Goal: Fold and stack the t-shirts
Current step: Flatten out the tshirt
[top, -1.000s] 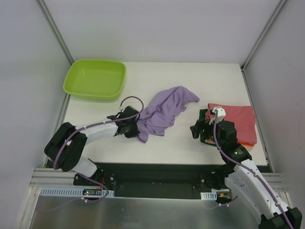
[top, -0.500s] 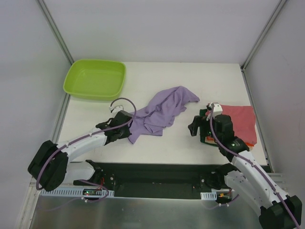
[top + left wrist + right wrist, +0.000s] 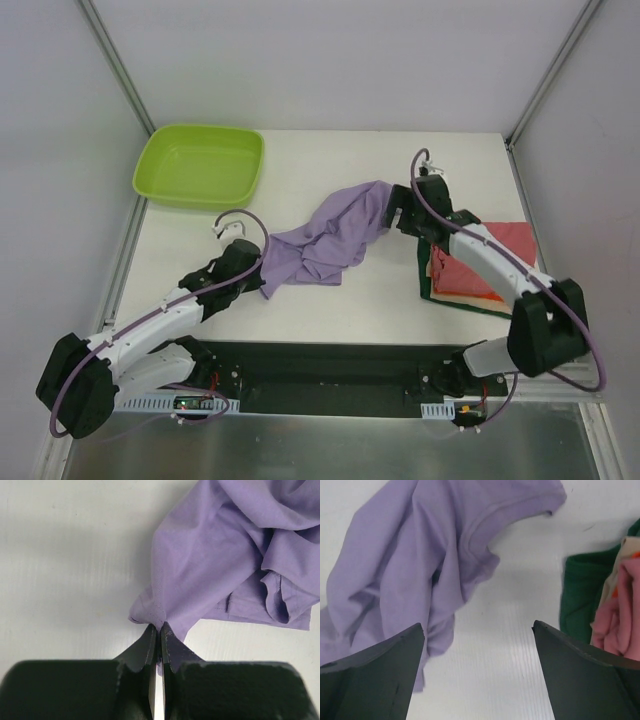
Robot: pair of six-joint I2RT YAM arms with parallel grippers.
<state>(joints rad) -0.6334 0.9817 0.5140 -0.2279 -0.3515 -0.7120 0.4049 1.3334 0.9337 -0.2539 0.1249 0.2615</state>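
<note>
The lilac-purple t-shirt [image 3: 325, 240] lies crumpled in the middle of the table. My left gripper [image 3: 258, 275] is shut on its near left corner [image 3: 150, 612], with the jaws pinched on a fold of cloth. My right gripper [image 3: 392, 215] is open and empty, low over the table just right of the shirt's far end [image 3: 420, 555]. A folded stack lies at the right: the red shirt [image 3: 490, 262] on top, orange [image 3: 440, 290] under it, dark green [image 3: 425, 262] at the bottom. The stack also shows at the right edge of the right wrist view [image 3: 615, 615].
A lime-green plastic tub [image 3: 200, 165] stands at the back left corner. White walls and metal frame posts close in the table on three sides. The black base rail runs along the near edge.
My left gripper has pulled the shirt's near corner left and up. My right arm has swung from beside the stack to the shirt's far right end. The stack is still partly covered by my right arm.
</note>
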